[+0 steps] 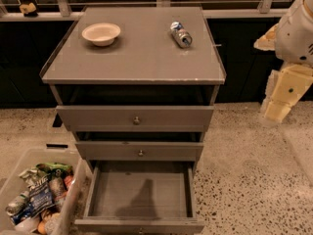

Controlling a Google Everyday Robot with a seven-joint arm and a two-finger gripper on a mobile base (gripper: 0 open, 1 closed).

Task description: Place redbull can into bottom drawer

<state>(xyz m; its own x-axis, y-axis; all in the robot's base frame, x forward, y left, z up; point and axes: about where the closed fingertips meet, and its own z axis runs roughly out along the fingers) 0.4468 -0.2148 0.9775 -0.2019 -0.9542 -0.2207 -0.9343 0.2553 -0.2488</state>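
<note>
A redbull can [181, 34] lies on its side on the grey top [142, 60] of a three-drawer cabinet, close to the back right corner, its shiny end turned toward the front right. We see it well apart from a round cream bowl [101, 33], which sits upright near the back left corner. Beyond the right edge of the top hangs the robot's gripper [270, 77] – clear of the cabinet, well above the height of the cabinet top, and touching nothing. Its two cream fingers [286, 92] stand apart with only dark background between them, and they carry nothing. Below the front edge, the top drawer front [98, 116] and the middle drawer front [107, 151] each show a small round knob at the centre. The bottom drawer [112, 192] stands pulled out toward us, its low side walls framing a flat grey floor crossed by a soft dark shadow. Its own knob is just visible at the lower border of the view. On the speckled terrazzo floor [244, 180], just off the cabinet's front left corner, we find a clear plastic bin [14, 173] piled with colourful snack packets [41, 195]. Behind the back edge runs a pale ledge against dark glass, and a small yellowish object [28, 8] that we cannot make out rests on it past the back left corner.
</note>
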